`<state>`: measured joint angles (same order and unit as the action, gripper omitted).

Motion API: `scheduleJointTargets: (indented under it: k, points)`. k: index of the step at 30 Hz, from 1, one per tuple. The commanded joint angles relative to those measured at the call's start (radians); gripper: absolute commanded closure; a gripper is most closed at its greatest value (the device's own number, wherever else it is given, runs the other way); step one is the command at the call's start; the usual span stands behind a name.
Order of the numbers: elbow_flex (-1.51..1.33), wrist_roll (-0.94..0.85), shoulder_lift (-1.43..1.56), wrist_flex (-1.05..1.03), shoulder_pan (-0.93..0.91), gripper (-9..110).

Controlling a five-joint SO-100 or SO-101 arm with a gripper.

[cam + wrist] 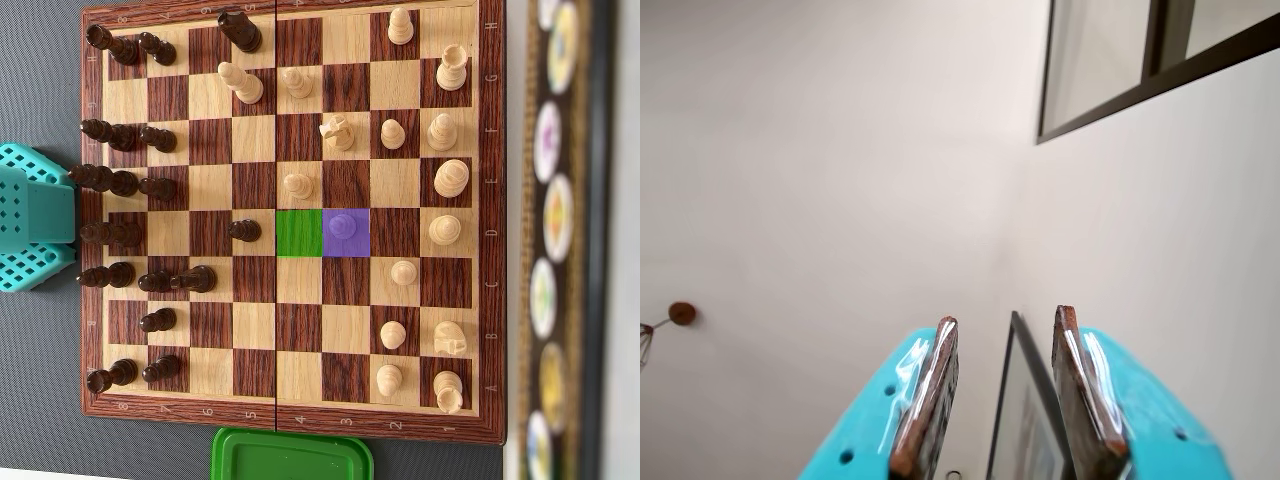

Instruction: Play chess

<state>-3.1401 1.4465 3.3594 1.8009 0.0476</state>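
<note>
In the overhead view a wooden chessboard (290, 422) fills the frame, with dark pieces (120, 182) along its left side and light pieces (445, 180) on its right. One square is tinted green (299, 232). The square to its right is tinted purple and holds a pawn (343, 228). A dark pawn (243, 230) stands one square left of the green square. In the wrist view my gripper (1007, 316) points up at a pale wall, its teal jaws with brown pads (940, 380) apart and empty. Only a teal part of the arm (35, 215) shows at the board's left edge.
A green lid or container (292, 455) lies below the board. A dark strip with blurred round shapes (550, 240) runs down the right side. The wrist view shows a dark window frame (1140, 85), a framed picture (1025, 420) and a brown knob (681, 313).
</note>
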Motion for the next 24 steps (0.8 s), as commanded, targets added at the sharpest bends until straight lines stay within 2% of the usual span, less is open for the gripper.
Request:
scheduleJointTargets:
  k: [1, 10, 24]
  points:
    - [-0.008, -0.006, -0.015, -0.064, -0.005, 87]
    - [0.1, -0.006, -0.014, -0.37, -0.005, 87]
    - [0.25, -0.006, -0.015, -1.012, -0.005, 87]
